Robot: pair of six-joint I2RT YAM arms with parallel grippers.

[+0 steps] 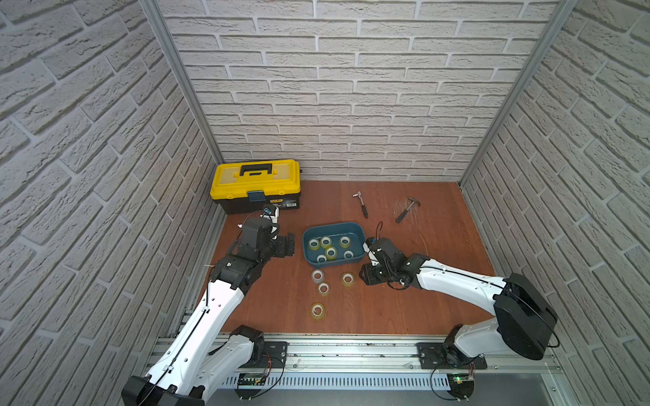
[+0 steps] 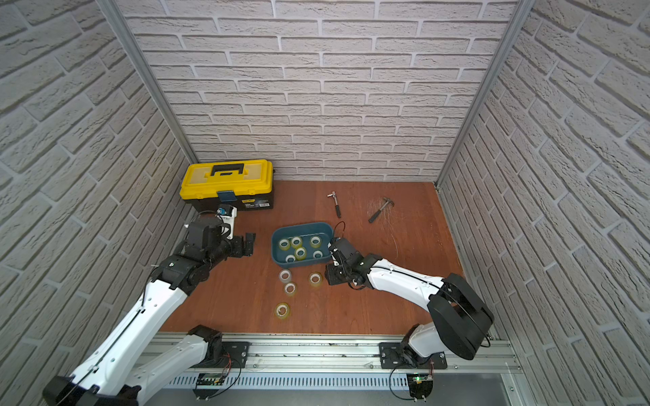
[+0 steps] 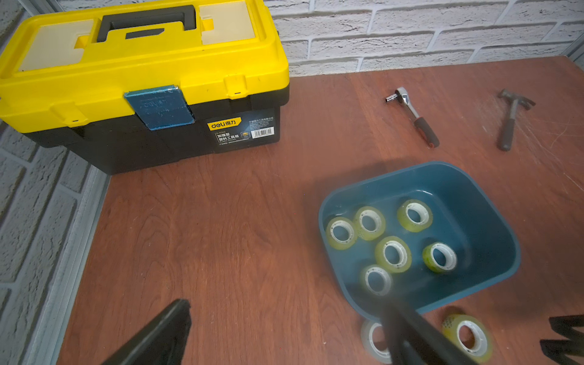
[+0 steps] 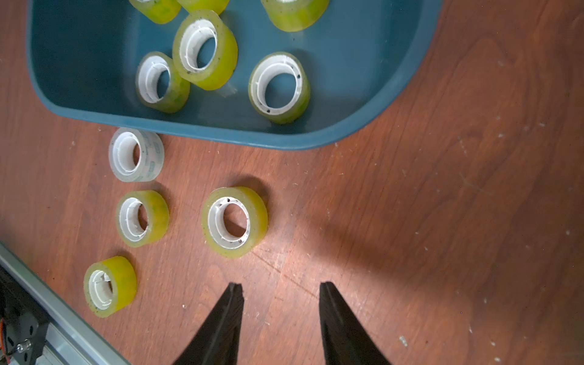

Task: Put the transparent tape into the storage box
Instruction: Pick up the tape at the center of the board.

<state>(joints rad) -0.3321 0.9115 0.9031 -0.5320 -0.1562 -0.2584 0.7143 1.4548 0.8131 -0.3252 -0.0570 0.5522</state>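
The right gripper has its black fingers partly spread and holds nothing. Just ahead of their tips a yellowish transparent tape roll with a white core lies on the reddish-brown wooden table, with three more rolls off to one side. Beyond it is the shallow dark teal plastic storage box, holding six rolls. The left gripper is spread wide and empty, the box just beyond one fingertip.
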